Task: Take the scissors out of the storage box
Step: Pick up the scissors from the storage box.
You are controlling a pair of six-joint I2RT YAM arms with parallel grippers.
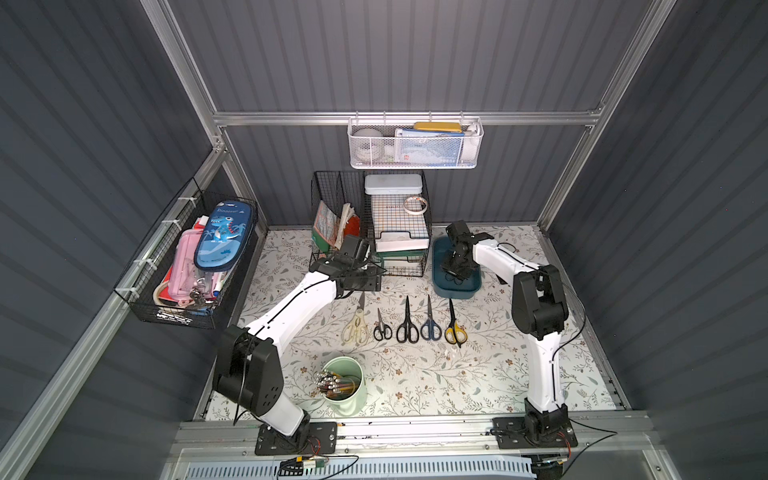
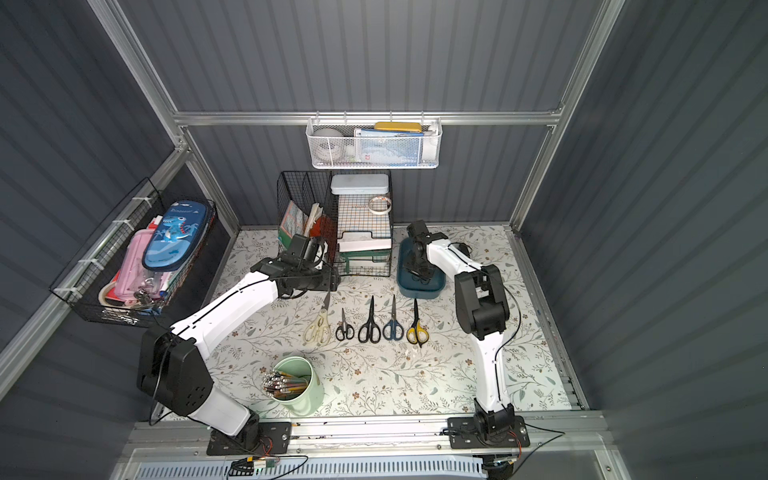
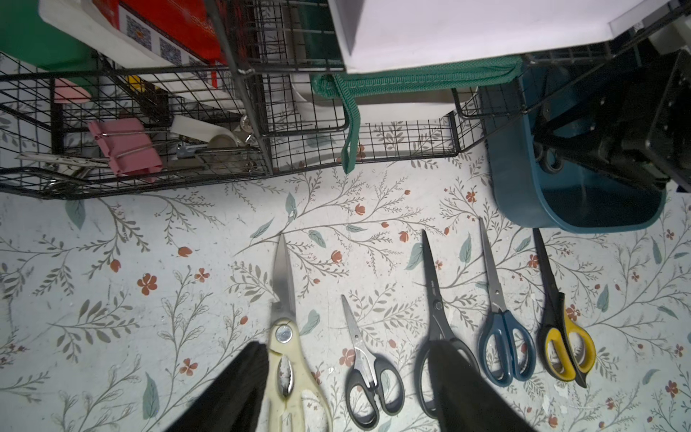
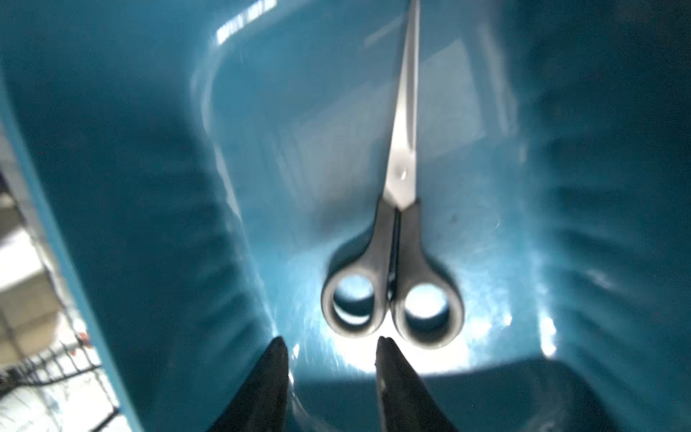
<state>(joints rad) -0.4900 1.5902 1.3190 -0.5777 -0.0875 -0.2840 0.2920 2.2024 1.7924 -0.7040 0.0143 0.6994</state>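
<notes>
now five scissors (image 1: pixel 407 322) are lying on the table (image 1: pixel 478 374), one pair (image 4: pixel 392 280) in the storage box (image 1: pixel 455 292); right gripper (image 4: pixel 331 338) part-open, left gripper (image 3: pixel 351 344) wide open, both holding nothing.

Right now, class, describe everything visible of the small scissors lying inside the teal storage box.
The small scissors have closed steel blades and dark, matte plastic handles with two round finger loops. They lie flat on the glossy floor of the teal storage box, blades pointing away from the right gripper, whose open fingertips sit just short of the loops.
</notes>
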